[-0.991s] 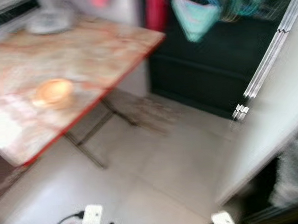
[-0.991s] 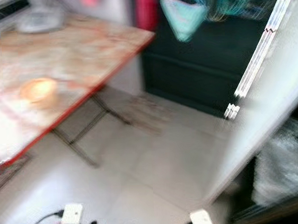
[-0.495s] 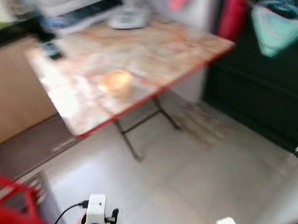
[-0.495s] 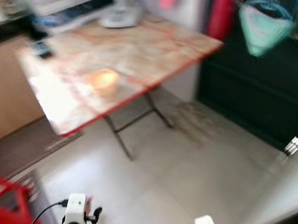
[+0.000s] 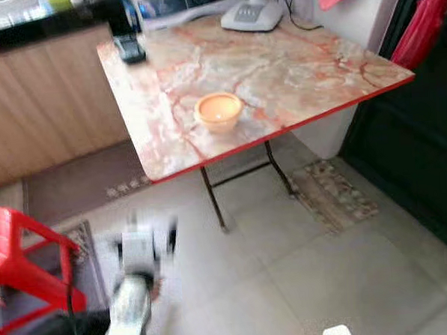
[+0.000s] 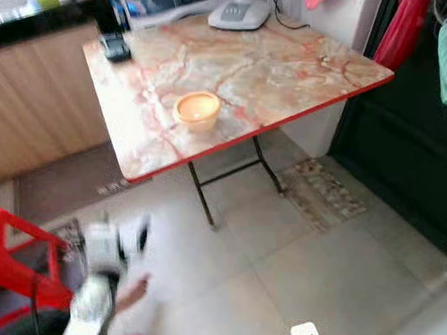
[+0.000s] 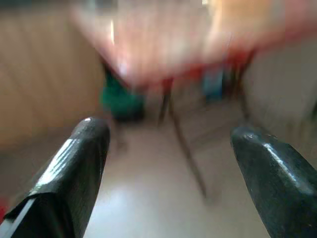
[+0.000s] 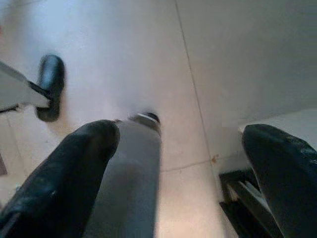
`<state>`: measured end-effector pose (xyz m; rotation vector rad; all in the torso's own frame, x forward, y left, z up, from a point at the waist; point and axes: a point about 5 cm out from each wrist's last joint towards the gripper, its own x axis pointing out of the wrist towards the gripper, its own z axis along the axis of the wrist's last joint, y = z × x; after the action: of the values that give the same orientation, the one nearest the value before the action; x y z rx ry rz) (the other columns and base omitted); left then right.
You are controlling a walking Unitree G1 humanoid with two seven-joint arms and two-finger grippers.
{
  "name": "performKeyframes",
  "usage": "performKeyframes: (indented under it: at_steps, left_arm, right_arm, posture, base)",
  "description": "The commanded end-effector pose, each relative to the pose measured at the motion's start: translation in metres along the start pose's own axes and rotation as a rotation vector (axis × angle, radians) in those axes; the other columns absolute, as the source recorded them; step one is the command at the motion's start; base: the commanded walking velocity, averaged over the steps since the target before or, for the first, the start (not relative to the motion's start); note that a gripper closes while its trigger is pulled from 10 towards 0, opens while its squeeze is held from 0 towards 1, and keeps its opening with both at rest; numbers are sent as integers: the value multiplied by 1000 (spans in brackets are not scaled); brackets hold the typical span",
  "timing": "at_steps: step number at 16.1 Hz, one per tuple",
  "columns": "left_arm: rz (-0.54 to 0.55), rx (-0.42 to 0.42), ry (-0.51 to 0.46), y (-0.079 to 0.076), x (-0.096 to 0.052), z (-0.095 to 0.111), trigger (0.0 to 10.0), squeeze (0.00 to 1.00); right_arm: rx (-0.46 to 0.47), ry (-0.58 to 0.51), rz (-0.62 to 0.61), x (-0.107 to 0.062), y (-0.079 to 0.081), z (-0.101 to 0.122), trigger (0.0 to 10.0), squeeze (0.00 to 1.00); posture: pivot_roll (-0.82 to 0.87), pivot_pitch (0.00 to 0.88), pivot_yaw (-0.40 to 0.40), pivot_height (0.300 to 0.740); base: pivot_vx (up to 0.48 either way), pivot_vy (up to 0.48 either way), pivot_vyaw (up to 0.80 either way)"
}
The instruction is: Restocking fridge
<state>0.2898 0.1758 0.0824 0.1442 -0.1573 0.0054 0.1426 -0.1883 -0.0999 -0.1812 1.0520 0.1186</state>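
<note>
One small orange bowl point(image 5: 218, 111) is sitting alone near the front edge of the marble-topped folding table point(image 5: 301, 66), shallow, round and glossy. It is lying ahead of the left gripper point(image 7: 171, 163), which is pointing toward the table's legs, blurred but with fingers spread wide and nothing between them. That arm is probably the nearer one to the table. Farther from the table, the right gripper point(image 8: 183, 168) is hanging over floor tiles, likewise gaping and empty-handed.

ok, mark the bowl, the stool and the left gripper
bowl point(image 5: 219, 111), left eye view, inside of the bowl
stool point(image 5: 10, 242), left eye view, red seat top
left gripper point(image 7: 171, 171), left wrist view, midway between fingertips
</note>
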Motion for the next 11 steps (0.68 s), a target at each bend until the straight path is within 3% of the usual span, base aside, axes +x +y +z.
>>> performKeyframes:
  at_steps: [1,2,5,10,11]
  left_arm:
    - [-12,39,-66,0,4,16,10000,0]
    - [-54,50,-171,-2,12,40,10000,0]
    - [-51,29,-249,-2,21,69,10000,0]
    - [-66,-74,-182,-11,19,74,10000,0]
    - [-70,-63,-178,-11,19,74,10000,0]
  right_arm:
    - [4,36,15,-1,5,-9,10000,0]
    - [6,36,19,-1,6,-9,10000,0]
    - [19,30,20,-1,7,-8,10000,0]
    - [20,28,24,0,9,-7,10000,0]
    - [5,29,24,0,9,-7,10000,0]
  posture:
    - [52,167,-4,740]
    - [46,167,-2,740]
    - [43,171,1,740]
    - [51,164,-4,740]
    - [49,164,-3,740]
  base:
    - [0,0,0]
    - [0,0,0]
    - [0,0,0]
    - [0,0,0]
    - [0,0,0]
